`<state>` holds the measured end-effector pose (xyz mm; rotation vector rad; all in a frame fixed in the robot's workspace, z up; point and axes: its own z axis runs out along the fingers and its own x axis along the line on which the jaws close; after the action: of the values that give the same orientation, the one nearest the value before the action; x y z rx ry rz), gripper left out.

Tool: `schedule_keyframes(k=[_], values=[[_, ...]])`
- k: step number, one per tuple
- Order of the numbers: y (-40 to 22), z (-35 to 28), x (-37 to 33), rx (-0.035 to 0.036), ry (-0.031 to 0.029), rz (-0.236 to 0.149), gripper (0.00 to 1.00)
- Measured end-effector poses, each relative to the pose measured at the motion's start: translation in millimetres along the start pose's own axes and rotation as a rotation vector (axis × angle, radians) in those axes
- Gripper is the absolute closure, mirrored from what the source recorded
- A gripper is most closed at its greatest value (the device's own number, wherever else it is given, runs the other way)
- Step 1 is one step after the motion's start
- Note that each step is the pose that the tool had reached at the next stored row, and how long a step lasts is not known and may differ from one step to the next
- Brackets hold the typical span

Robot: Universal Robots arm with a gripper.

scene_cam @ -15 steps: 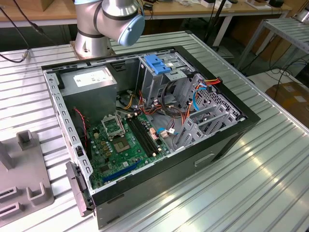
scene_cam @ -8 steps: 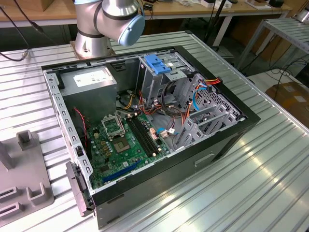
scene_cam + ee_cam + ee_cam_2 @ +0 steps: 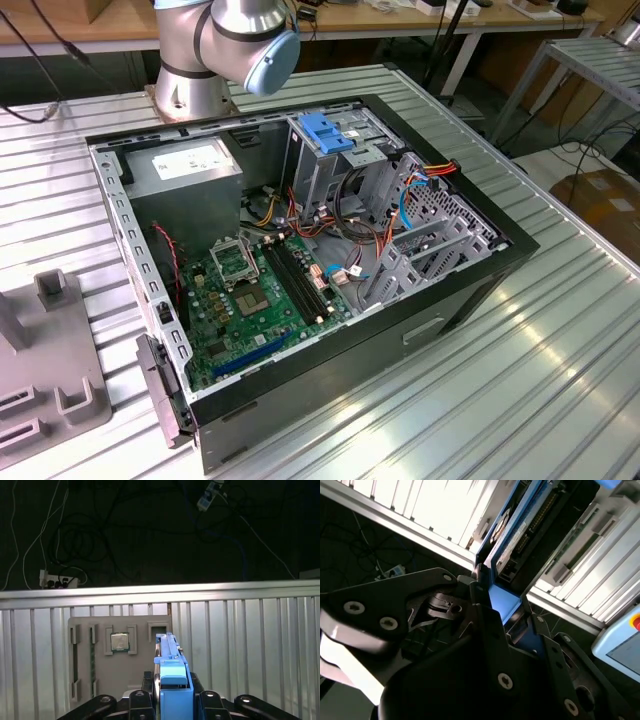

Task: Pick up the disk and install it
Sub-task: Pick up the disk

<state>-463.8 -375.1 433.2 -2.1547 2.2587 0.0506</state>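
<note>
The disk (image 3: 520, 532) is dark, with a white label and blue plastic rails, and it stands edge-on between my fingers. In the first wrist view the disk (image 3: 170, 662) shows as a narrow blue edge rising from the gripper (image 3: 171, 700). The gripper (image 3: 495, 612) is shut on the disk's blue end, one black finger (image 3: 470, 592) pressing each side. The disk hangs lifted above the ribbed metal table (image 3: 250, 640), beside a grey fixture plate (image 3: 100, 672). The open computer case (image 3: 300, 260) lies on the table in the exterior view, with the arm's base (image 3: 215, 50) behind it.
Inside the case are a metal drive cage with a blue handle (image 3: 325, 135), a grey power-supply box (image 3: 190, 170), a green motherboard (image 3: 255, 290) and loose cables (image 3: 420, 185). The fixture plate holds a processor chip (image 3: 120, 642). A pendant with a red button (image 3: 625, 640) lies nearby.
</note>
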Motion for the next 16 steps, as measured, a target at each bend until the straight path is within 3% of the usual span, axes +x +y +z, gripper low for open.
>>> schedule_keyframes(k=[16], values=[[0.1, -23.4, -0.9, -0.0057, 0.0003, 0.000, 0.63]])
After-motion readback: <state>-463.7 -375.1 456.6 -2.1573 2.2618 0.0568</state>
